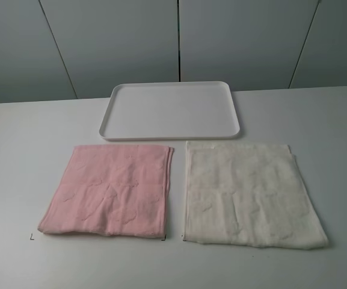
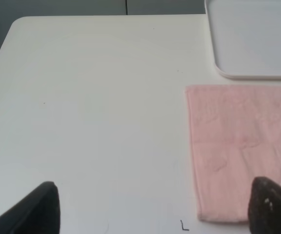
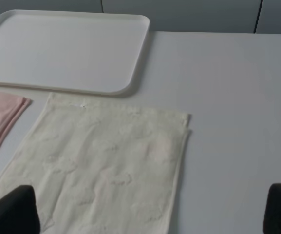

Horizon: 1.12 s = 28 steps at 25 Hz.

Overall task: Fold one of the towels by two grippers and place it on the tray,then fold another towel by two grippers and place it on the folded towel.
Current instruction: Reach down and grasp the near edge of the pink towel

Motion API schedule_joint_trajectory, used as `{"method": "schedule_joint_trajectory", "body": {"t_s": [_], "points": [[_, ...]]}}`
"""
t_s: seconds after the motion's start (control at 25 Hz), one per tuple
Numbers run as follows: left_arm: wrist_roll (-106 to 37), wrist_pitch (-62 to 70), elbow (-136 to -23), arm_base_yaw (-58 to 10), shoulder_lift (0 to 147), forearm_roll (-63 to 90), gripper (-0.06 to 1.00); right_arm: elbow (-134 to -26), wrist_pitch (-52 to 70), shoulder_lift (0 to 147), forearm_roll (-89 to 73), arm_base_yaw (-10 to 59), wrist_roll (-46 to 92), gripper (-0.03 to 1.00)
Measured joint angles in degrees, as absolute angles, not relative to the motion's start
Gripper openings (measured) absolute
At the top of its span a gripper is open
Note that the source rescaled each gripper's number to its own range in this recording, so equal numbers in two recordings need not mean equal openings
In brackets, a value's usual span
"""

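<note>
A pink towel lies flat on the white table, left of a cream towel that also lies flat. A white tray stands empty behind them. No arm shows in the exterior high view. In the left wrist view my left gripper is open, its dark fingertips wide apart above the table, by the pink towel's near left corner. In the right wrist view my right gripper is open above the cream towel's near edge. The tray shows in both wrist views.
The white table ends at a grey panelled wall behind the tray. Small black corner marks are drawn on the table near the pink towel's front corners.
</note>
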<state>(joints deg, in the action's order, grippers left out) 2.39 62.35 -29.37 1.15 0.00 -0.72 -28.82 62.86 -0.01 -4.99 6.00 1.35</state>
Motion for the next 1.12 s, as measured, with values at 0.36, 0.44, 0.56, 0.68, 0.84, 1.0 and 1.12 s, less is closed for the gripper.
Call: {"method": "schedule_joint_trajectory", "body": {"t_s": [0.36,0.44,0.56,0.68,0.84,1.0,1.12], "points": [[2.4,62.4,-29.4,1.2,0.0,-0.7,0.99,-28.8,62.9,0.0,-5.0,6.0,1.4,1.0],[2.4,62.4,-29.4,1.2,0.0,-0.7,0.99,-28.8,62.9,0.0,-5.0,6.0,1.4,1.0],[2.4,62.4,-29.4,1.2,0.0,-0.7,0.99,-28.8,62.9,0.0,-5.0,6.0,1.4,1.0],[2.4,62.4,-29.4,1.2,0.0,-0.7,0.99,-28.8,62.9,0.0,-5.0,6.0,1.4,1.0],[2.4,62.4,-29.4,1.2,0.0,-0.7,0.99,-28.8,62.9,0.0,-5.0,6.0,1.4,1.0],[2.4,62.4,-29.4,1.2,0.0,-0.7,0.99,-28.8,62.9,0.0,-5.0,6.0,1.4,1.0],[2.4,62.4,-29.4,1.2,0.0,-0.7,0.99,-28.8,62.9,0.0,-5.0,6.0,1.4,1.0]]}}
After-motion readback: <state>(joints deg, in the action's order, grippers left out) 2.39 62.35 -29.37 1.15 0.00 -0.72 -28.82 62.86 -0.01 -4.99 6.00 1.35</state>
